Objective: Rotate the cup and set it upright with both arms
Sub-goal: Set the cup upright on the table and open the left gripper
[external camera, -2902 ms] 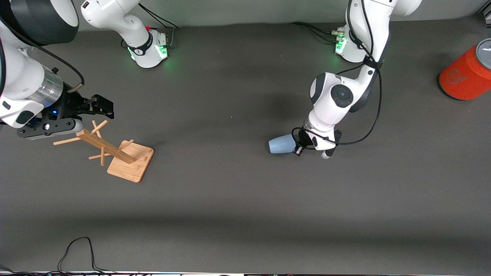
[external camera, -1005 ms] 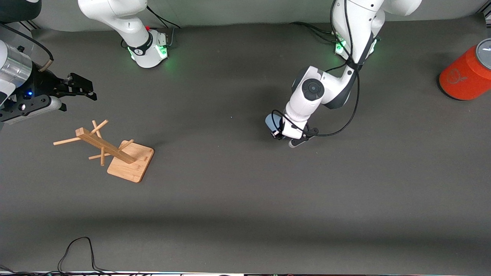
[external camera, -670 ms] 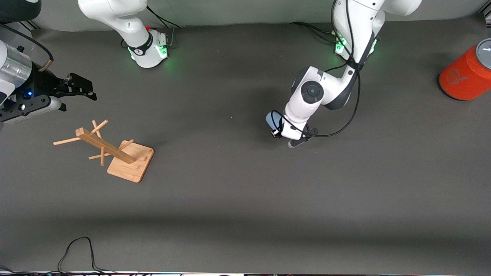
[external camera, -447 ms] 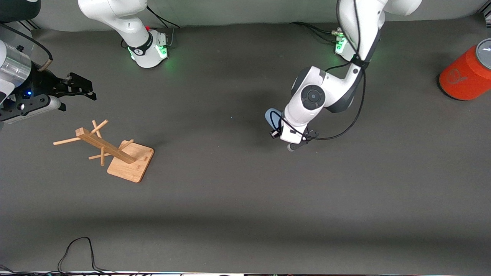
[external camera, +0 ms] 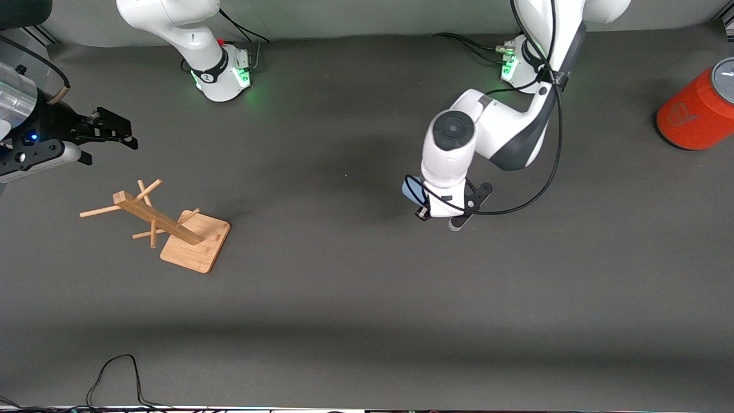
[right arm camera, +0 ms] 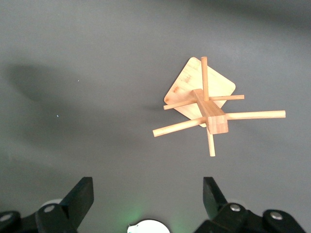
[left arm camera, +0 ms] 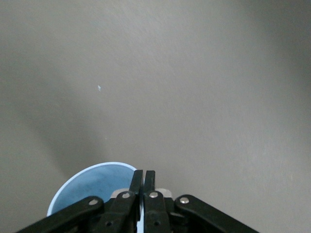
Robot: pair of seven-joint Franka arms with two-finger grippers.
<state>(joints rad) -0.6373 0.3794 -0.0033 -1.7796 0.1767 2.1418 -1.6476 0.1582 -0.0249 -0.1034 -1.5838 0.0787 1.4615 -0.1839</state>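
The pale-blue cup [external camera: 410,191] is near the table's middle, mostly hidden under the left arm's wrist in the front view. In the left wrist view its open mouth [left arm camera: 90,187] faces the camera. My left gripper [left arm camera: 143,175] is shut on the cup's rim, one finger inside and one outside. I cannot tell whether the cup's base touches the table. My right gripper [external camera: 116,133] is open and empty, up in the air at the right arm's end of the table. It also shows in the right wrist view [right arm camera: 148,194].
A wooden rack [external camera: 166,221] with pegs stands on its square base at the right arm's end; it also shows in the right wrist view [right arm camera: 206,104]. An orange cylinder [external camera: 694,112] with a grey top stands at the left arm's end. A black cable [external camera: 114,373] loops at the table's front edge.
The left arm has turned the cup from lying on its side to mouth-up, shifting it slightly. The right gripper has drawn away from the rack.
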